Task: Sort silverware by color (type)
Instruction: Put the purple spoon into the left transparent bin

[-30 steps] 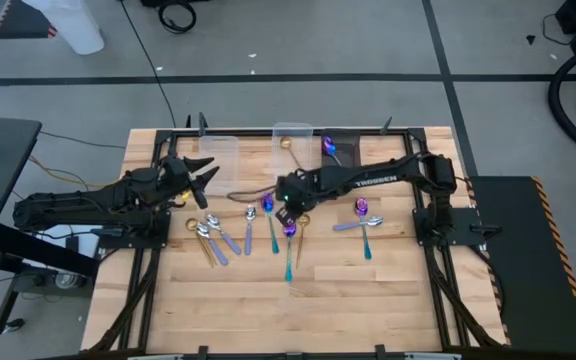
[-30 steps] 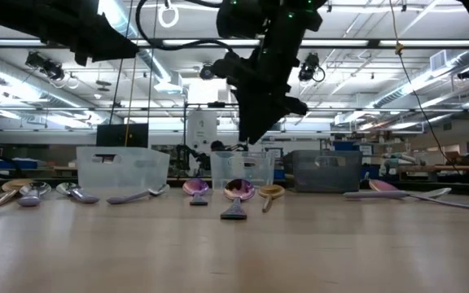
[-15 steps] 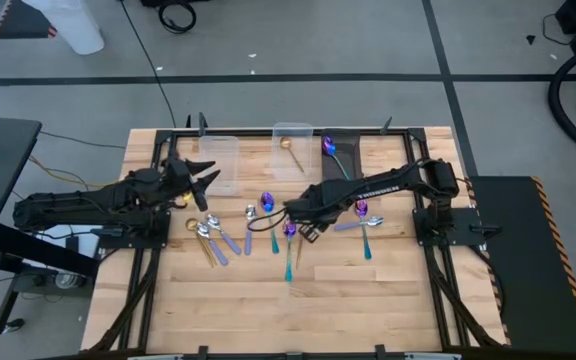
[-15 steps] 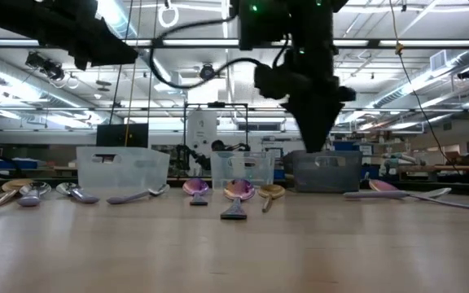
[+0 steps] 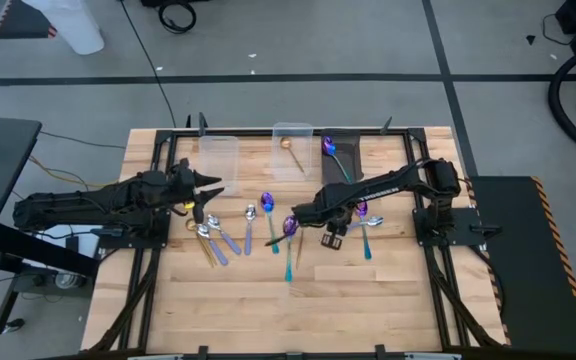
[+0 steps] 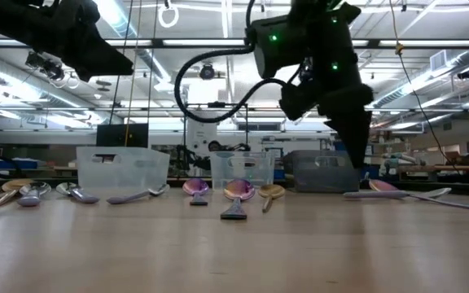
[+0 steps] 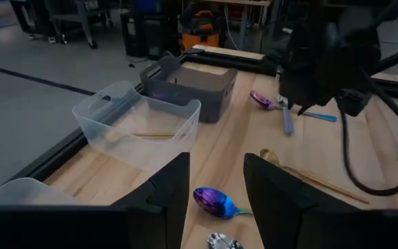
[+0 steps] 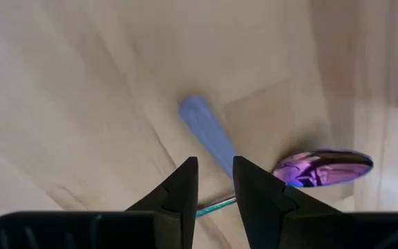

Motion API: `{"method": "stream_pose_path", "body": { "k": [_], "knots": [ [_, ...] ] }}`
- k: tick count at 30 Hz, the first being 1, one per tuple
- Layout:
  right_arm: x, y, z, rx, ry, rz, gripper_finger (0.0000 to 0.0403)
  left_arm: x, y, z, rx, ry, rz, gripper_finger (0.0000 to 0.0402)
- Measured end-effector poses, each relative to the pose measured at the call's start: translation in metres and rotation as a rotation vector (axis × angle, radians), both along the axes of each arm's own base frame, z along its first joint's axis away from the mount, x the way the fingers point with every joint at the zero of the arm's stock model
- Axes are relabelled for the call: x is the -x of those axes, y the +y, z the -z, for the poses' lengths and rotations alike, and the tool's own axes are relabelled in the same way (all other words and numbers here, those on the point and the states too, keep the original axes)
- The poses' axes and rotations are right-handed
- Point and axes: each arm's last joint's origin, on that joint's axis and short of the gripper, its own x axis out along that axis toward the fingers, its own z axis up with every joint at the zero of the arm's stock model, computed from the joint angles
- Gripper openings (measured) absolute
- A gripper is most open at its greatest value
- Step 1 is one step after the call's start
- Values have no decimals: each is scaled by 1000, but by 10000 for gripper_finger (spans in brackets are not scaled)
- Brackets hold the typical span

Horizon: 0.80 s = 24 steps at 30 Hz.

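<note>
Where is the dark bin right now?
In the high view the dark bin sits at the table's far edge, right of centre, beside the middle clear bin; an iridescent spoon lies inside it.

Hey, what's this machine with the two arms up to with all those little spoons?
It is sorting spoons by colour into three bins along the far edge of the table. The right claw hangs open and empty just above a silver spoon and a purple-blue spoon. The left claw hangs open and empty over the table's left side. A gold spoon lies in the middle clear bin and a purple-blue one in the dark bin. Most spoons are unsorted.
</note>
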Motion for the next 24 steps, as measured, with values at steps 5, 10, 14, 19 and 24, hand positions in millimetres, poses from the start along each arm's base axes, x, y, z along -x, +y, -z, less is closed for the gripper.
{"method": "stream_pose_path", "body": {
  "k": [5, 10, 14, 19, 24],
  "knots": [
    [9, -5, 11, -54, 44, -44, 106, 0, 0, 1, 18, 7, -4, 146],
    [15, -9, 21, -95, 74, -75, 120, 1, 0, 4, 50, 24, -13, 146],
    [20, -9, 27, -98, 97, -104, 140, 2, 0, 6, 76, 43, -21, 146],
    [24, -9, 37, -100, 87, -128, 155, 2, 0, 6, 94, 34, -26, 146],
    [29, -10, 48, -97, 61, -133, 149, 1, 0, 5, 94, 22, -26, 146]
  ]
}}
